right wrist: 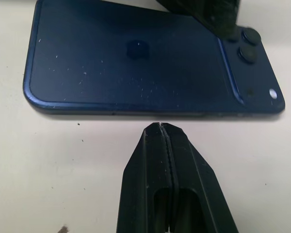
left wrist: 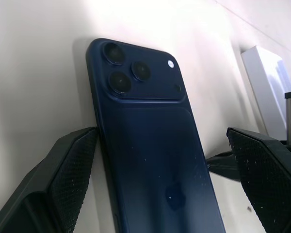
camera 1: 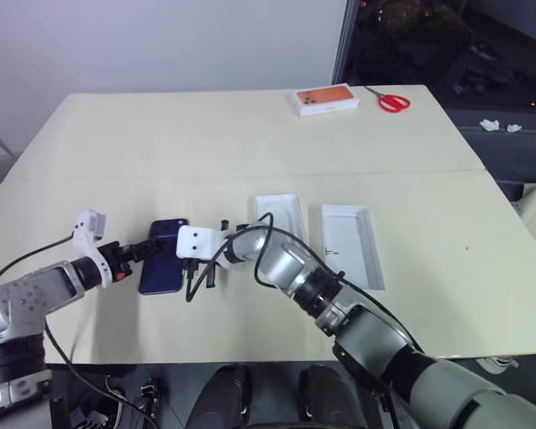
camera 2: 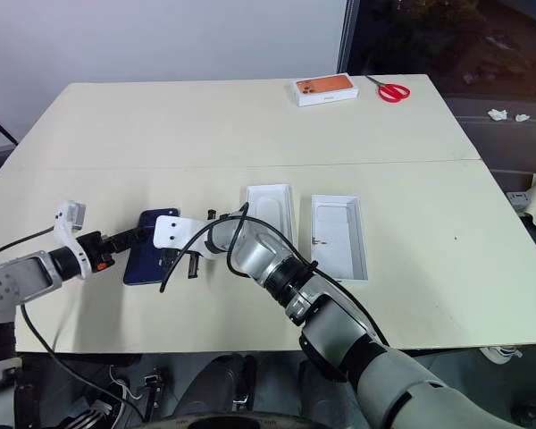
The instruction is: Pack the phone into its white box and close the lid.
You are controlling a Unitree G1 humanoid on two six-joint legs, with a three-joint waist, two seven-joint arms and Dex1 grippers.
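Note:
The dark navy phone (camera 1: 163,259) lies back up on the table, its camera cluster (left wrist: 131,73) at the far end. My left gripper (camera 1: 154,249) is open, one finger (left wrist: 63,170) on each side of the phone's far half, not closed on it. My right gripper (right wrist: 160,127) is shut and empty, its tip low over the table just beside the phone's long right edge. The white box (camera 1: 372,255), a shallow tray with a greyish floor, lies open to the right. Beside it is a second shallow white piece (camera 1: 280,217); I cannot tell whether it is the lid.
A box with an orange phone picture (camera 1: 326,98) and red scissors (camera 1: 392,100) lie at the table's far edge. A seam (camera 1: 116,177) runs across the cream tabletop. Black cables hang from both wrists.

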